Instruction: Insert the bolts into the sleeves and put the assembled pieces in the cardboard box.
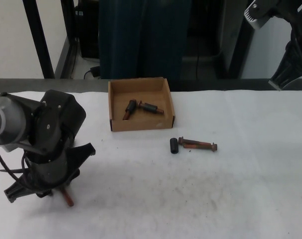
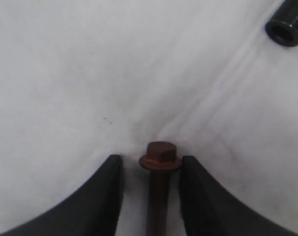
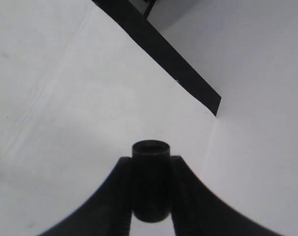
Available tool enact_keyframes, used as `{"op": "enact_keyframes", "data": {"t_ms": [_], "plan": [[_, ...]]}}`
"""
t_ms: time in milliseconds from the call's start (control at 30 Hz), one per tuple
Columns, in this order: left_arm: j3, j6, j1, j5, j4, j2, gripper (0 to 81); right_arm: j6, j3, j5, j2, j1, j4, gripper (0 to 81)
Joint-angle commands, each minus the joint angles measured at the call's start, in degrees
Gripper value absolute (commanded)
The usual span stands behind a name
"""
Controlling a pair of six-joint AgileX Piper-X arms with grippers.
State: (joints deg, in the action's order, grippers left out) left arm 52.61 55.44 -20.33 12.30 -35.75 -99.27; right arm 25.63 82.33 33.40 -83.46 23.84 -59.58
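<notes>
**Bench Status: Bolt at Left, Sleeve Clamped at Right**

White cloth (image 1: 230, 199) covers the bench, with a dark rail and frame posts behind its far edge.

1. Left side. The left arm (image 1: 49, 144) is low over the near-left part of the cloth. In its wrist view the left gripper (image 2: 151, 162) has one finger (image 2: 102, 196) on each side of a rust-brown flanged bolt (image 2: 160, 162). A thin strip of cloth shows between each finger and the shank, so the jaws are released and are not pressing on the bolt. The bolt's hexagonal head points toward the wrist camera.

2. Centre. The cardboard box (image 1: 141, 123) sits open-topped near the far edge of the bench. Two assembled pieces (image 1: 130, 108) lie inside it, angled toward each other, each a black sleeve on a brown bolt.

3. Right of the box, on the cloth. A loose sleeve (image 1: 174, 145) lies close to the box's near-right corner. Just beside it, two loose bolts (image 1: 198, 145) lie close together, roughly parallel, with their heads at opposite ends.

4. Right side. The right arm (image 1: 290, 55) is raised at the far-right corner. The right gripper (image 3: 150, 164) is clenched on a black sleeve (image 3: 150, 187). Both fingers touch its sides, and its open end faces away from the wrist.
</notes>
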Motion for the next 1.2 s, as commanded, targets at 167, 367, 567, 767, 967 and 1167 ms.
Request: {"op": "enact_keyframes", "data": {"t_ms": [167,367,567,767,967,1167], "plan": [[-0.28,0.72,0.21,-0.39,2.42,-1.84,24.2,0.39,0.56,0.48,-0.06,-0.17,0.3,0.0],[0.02,-4.36,1.14,-3.42,1.85,-0.02,12.6,0.39,0.56,0.48,-0.06,-0.17,0.3,0.0],[2.49,-11.91,2.15,-8.94,2.17,6.02,5.6,0.39,0.56,0.16,-0.06,-0.01,0.58,0.0],[3.71,-19.43,1.58,-9.22,5.18,10.6,2.5,0.39,0.56,0.16,-0.06,0.64,3.09,0.0],[3.71,-20.69,1.47,-11.7,5.57,10.81,0.8,0.39,0.56,0.16,-0.06,2.24,3.51,0.0],[3.13,-28.21,1.74,-24.51,5.57,10.65,0.8,0.39,0.56,0.16,-0.06,3.46,3.51,0.0]]}}
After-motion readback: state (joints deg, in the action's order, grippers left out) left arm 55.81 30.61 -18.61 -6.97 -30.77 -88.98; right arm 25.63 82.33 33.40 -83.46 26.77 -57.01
